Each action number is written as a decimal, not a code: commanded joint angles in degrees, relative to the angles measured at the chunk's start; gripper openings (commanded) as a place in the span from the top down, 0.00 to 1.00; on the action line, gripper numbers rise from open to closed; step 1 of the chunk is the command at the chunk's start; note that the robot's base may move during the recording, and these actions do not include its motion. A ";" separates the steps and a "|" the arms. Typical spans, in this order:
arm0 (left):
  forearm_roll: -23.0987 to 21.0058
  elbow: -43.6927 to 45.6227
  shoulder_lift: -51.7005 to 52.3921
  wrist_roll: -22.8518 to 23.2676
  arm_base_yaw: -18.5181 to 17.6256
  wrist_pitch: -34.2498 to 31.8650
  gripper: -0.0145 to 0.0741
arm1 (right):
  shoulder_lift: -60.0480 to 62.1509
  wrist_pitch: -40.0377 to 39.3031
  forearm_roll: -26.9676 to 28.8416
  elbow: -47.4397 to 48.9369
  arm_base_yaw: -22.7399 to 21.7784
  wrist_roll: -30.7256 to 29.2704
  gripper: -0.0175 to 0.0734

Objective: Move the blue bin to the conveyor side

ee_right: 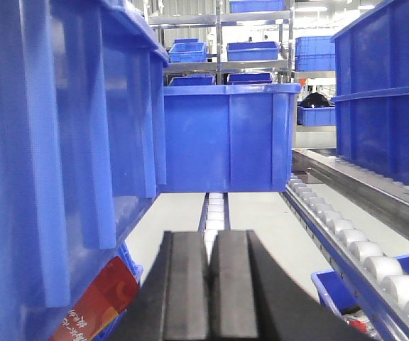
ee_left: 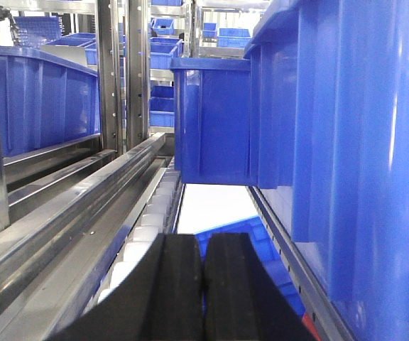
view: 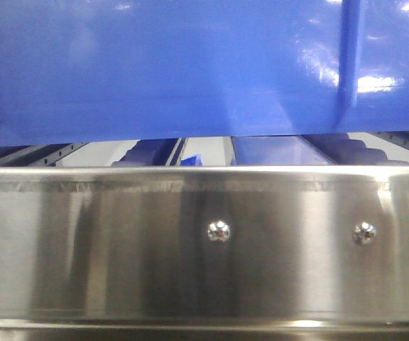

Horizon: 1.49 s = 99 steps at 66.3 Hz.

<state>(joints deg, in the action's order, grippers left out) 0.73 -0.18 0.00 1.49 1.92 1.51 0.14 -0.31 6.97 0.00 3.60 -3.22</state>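
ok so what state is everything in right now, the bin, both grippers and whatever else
blue bin: upright, flanked by both grippers, in neither's jaws; whether it is lifted cannot be told
left gripper: shut, nothing between the pads, beside the bin
right gripper: shut, nothing between the pads, beside the bin
far bin: upright on the roller rack, further along

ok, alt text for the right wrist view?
The right gripper, shut, sits bottom centre beside the ribbed wall of the blue bin filling the left. Ahead another blue crate rests on a rack of pale rollers.
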 commanded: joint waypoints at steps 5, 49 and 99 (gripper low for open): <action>-0.33 0.18 0.00 0.09 0.15 -1.13 0.84 | -0.14 -1.58 -0.14 0.00 -0.24 -0.05 0.89; -0.33 12.21 0.00 0.09 0.15 6.38 0.78 | -0.14 3.84 -0.14 10.33 -0.14 0.68 0.83; 0.90 54.16 -34.18 0.09 -7.97 24.43 0.32 | -31.05 16.05 -0.38 46.83 2.52 -0.05 0.20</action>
<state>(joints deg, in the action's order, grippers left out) 1.74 50.10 -29.52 1.49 -5.32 24.15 -26.94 14.75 6.97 43.89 5.12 -2.91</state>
